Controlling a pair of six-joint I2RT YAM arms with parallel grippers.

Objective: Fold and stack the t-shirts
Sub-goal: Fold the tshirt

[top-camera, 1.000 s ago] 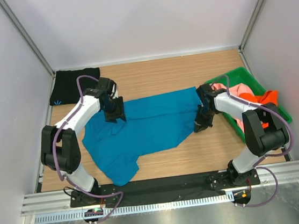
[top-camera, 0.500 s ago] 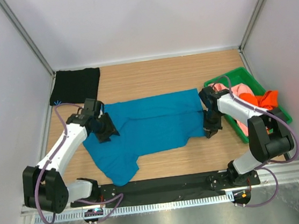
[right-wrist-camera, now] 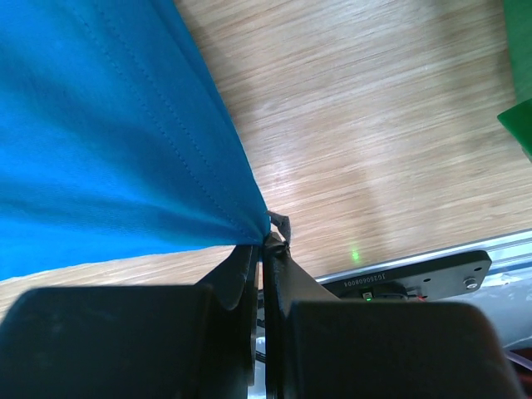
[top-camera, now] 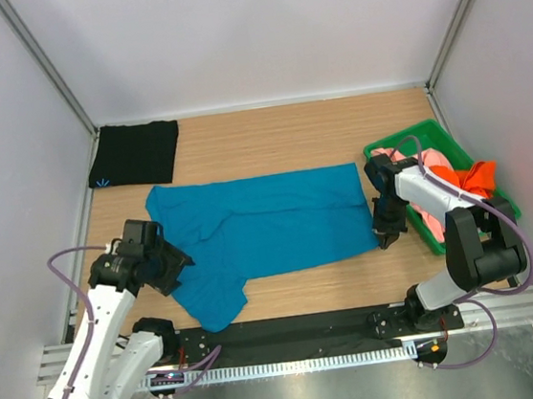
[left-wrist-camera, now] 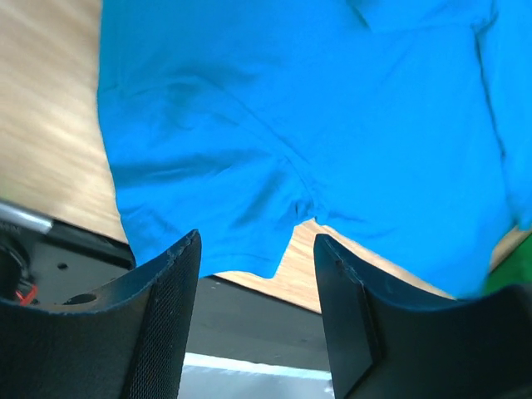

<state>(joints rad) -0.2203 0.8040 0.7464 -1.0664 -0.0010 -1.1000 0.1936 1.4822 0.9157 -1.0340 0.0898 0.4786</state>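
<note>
Shirt [top-camera: 269, 223], teal, lies spread on table [top-camera: 287, 130], one end just beside tray [top-camera: 399, 134]. Right gripper [right-wrist-camera: 264, 241] is pinched on its near corner by tray. I see left gripper [left-wrist-camera: 258, 243] spread above shirt's end away from tray, gripping nothing.

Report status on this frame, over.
Left hand open above teal t-shirt. Right hand shut on its near-right corner. Black t-shirt folded far left; nothing lying on the teal one.
</note>
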